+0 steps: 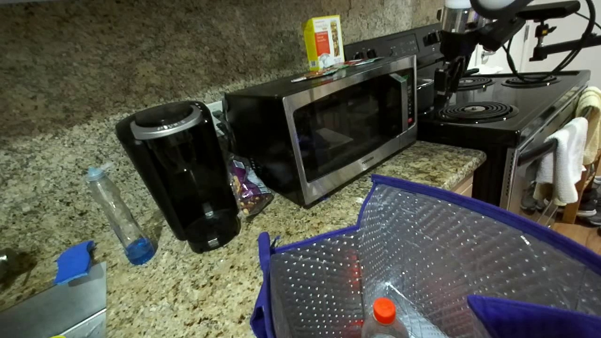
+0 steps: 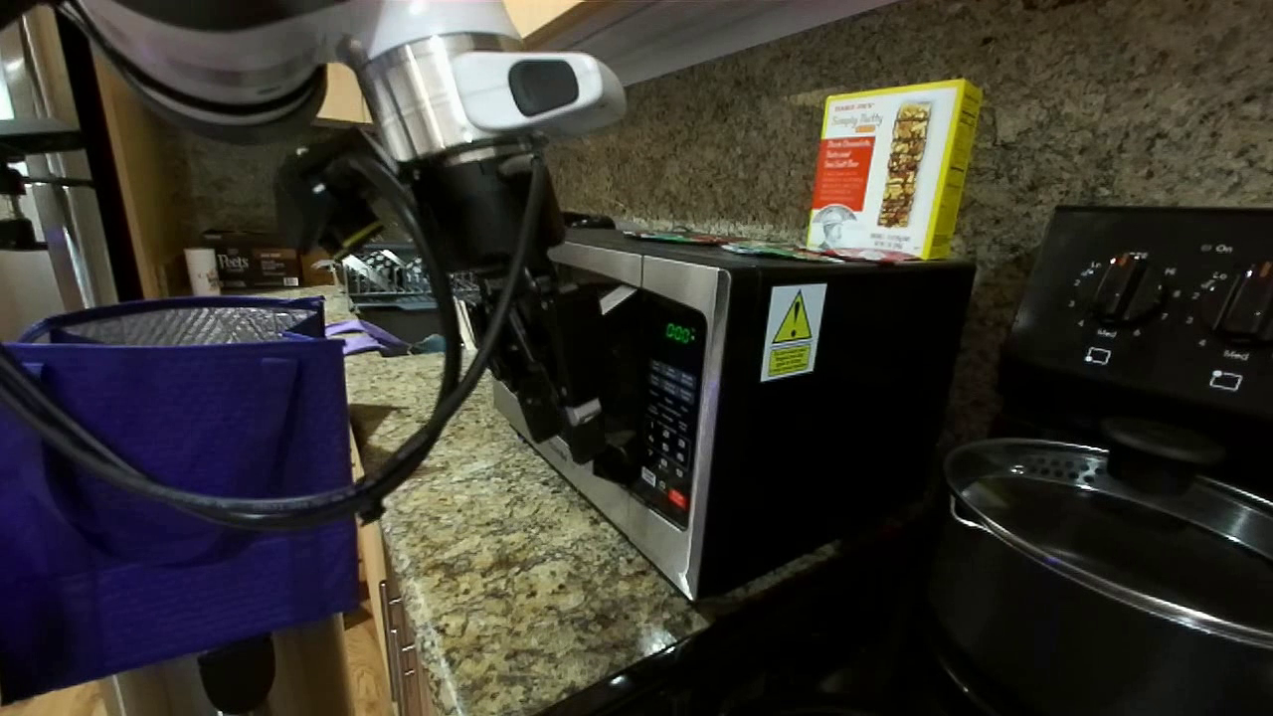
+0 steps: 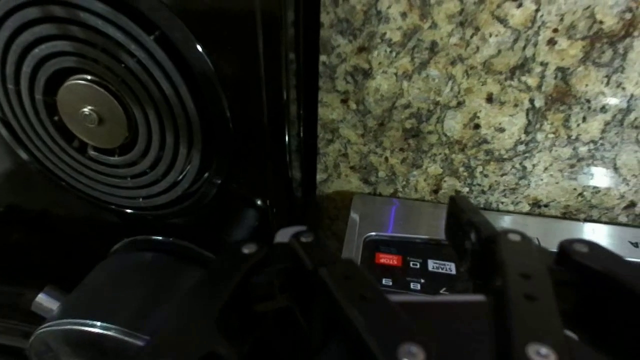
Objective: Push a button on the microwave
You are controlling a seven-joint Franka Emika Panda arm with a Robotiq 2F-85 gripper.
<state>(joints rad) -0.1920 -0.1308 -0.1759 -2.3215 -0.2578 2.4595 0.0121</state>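
Note:
The microwave (image 1: 352, 124) is a wide steel box with a dark glass door and a narrow control strip. It also shows in an exterior view (image 2: 711, 428), where the control strip (image 2: 676, 398) has a lit green display, number keys and a red stop key. In the wrist view the red stop key (image 3: 388, 259) and white start key (image 3: 441, 266) appear upside down between the fingers. My gripper (image 2: 567, 430) is open and empty in front of the control strip. A gap shows between the gripper (image 1: 442, 91) and the microwave. The gripper's fingers (image 3: 377, 225) partly hide the strip.
A yellow box (image 2: 885, 169) and flat packets stand on the microwave. The black stove (image 1: 474, 110) with a lidded pot (image 2: 1094, 557) adjoins it. A coffee maker (image 1: 183, 173) stands at its far end. A purple bag (image 2: 179, 477) is in front of the counter (image 2: 527, 557).

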